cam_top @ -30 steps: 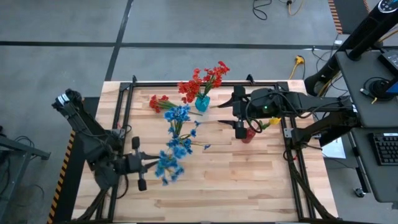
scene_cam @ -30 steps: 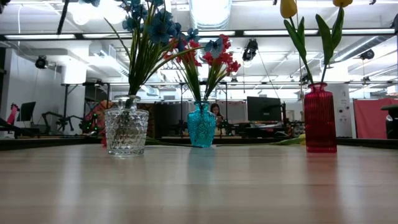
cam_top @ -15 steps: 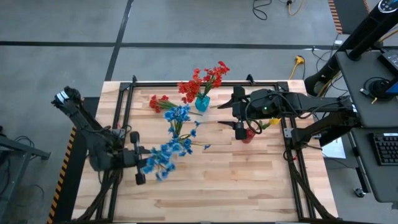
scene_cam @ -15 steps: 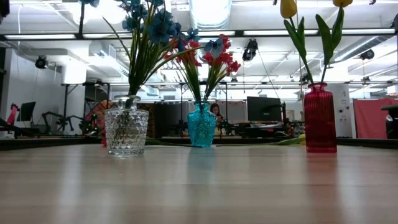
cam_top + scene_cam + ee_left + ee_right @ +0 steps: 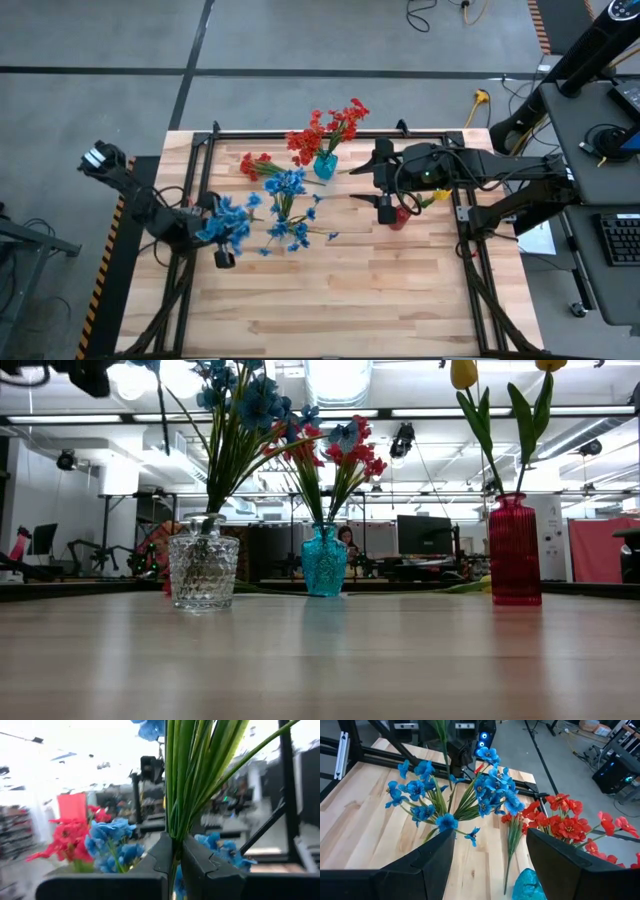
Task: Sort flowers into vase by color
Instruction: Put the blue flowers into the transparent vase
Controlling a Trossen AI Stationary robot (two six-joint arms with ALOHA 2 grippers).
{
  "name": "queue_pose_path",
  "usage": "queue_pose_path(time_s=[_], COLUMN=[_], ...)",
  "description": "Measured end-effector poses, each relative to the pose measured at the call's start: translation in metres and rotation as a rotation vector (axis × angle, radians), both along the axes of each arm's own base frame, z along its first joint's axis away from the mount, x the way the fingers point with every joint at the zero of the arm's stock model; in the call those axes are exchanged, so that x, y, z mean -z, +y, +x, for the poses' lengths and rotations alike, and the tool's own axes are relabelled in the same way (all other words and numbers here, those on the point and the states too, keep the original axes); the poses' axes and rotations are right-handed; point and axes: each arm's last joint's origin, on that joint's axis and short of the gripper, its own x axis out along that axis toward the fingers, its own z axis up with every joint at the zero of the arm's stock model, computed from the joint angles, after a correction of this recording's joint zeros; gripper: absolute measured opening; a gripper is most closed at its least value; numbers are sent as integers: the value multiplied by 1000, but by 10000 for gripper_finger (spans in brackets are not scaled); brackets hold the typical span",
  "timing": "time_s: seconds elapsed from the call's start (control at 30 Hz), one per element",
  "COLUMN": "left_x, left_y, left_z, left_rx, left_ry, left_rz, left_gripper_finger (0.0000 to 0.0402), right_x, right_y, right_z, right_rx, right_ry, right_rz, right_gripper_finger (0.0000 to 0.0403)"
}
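Where the pale wooden table [image 5: 340, 300] fills the high view's lower centre above grey floor, the left gripper [image 5: 212, 240] at centre left clamps a blue flower bunch [image 5: 228, 222], green stalks pinched between its fingers [image 5: 200, 865]. Farther right, the right gripper [image 5: 383, 185] hovers spread and empty above the red vase [image 5: 399, 217].

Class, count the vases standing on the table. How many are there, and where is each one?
3. In the low view, a clear glass vase stands left, a teal vase in the middle, farther back, and a red vase right. None seems hidden.
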Motion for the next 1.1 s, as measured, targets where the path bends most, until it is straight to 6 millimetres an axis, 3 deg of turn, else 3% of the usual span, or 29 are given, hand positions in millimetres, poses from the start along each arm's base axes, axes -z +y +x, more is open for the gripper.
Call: queue_pose_path(time_s=[0.23,0.4,1.1], left_x=[28,36,52], left_y=[25,32,25], left_z=[5,13,42], left_rx=[-2,75,79], left_ry=[-65,-72,-13], left_rz=[-74,-91,-213], left_gripper_finger=[5,5,5], right_x=[-2,-2,-2], right_y=[0,0,0], right_z=[1,1,1], right_rx=[7,13,28], right_ry=[-21,-23,-26], right_rz=[16,29,62], right_gripper_finger=[240,240,240])
